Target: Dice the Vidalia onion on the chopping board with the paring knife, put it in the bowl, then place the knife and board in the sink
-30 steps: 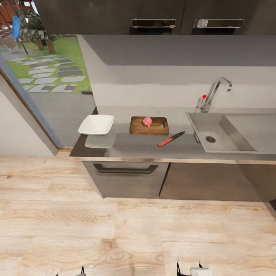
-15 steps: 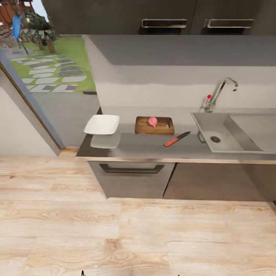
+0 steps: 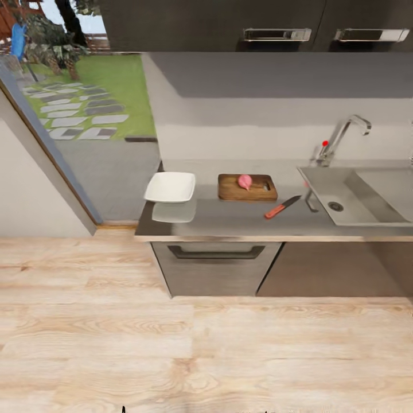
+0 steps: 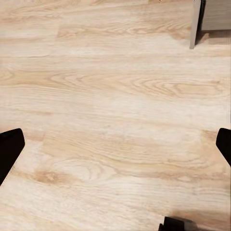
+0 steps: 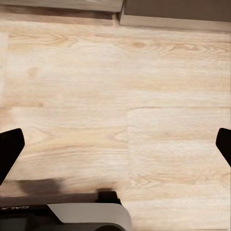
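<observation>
1. The onion [image 3: 245, 182] is a small pink bulb lying on the brown board [image 3: 247, 187], near its middle.
2. The board lies on the grey worktop [image 3: 229, 221] with its long axis along the wall, handle slot toward the sink [image 3: 350, 198].
3. The knife [image 3: 282, 207], red handle and dark blade, lies aslant between board and sink, blade toward the sink.
4. The white square bowl [image 3: 170, 187] sits at the worktop's left end.
5. The wrist views show wood floor [image 4: 115, 115]: the left gripper [image 4: 115, 147] and the right gripper [image 5: 115, 144] are each spread wide, holding nothing.
</observation>
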`<state>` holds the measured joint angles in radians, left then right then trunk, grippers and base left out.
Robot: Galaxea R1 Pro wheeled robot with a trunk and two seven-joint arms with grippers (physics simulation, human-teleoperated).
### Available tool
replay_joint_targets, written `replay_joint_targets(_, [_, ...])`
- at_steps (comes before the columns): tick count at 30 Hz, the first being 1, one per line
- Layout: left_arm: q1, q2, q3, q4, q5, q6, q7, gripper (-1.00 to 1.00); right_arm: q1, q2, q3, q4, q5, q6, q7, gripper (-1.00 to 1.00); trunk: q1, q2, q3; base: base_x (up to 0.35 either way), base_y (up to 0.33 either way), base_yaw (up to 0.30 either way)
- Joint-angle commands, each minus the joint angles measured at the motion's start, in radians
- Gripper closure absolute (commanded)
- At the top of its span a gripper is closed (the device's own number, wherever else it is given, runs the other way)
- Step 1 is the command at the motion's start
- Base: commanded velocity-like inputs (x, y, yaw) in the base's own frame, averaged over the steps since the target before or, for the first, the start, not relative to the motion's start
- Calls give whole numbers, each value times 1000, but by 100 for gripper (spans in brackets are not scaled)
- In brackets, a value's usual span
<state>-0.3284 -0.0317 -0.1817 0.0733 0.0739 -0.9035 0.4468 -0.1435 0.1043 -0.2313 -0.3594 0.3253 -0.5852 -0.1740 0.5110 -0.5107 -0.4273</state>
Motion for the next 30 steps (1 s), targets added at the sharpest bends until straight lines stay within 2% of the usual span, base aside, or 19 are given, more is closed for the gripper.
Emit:
replay_joint_targets(1, [-1, -1, -9, 3, 7, -5, 1, -100, -1, 1, -5, 0, 11, -2, -6, -100, 0, -1, -1, 0, 302, -184])
replay_joint_targets(30, [-1, -1, -9, 3, 7, -5, 1, -100, -1, 2, -5, 0, 11, -2, -6, -100, 0, -1, -1, 1, 302, -229])
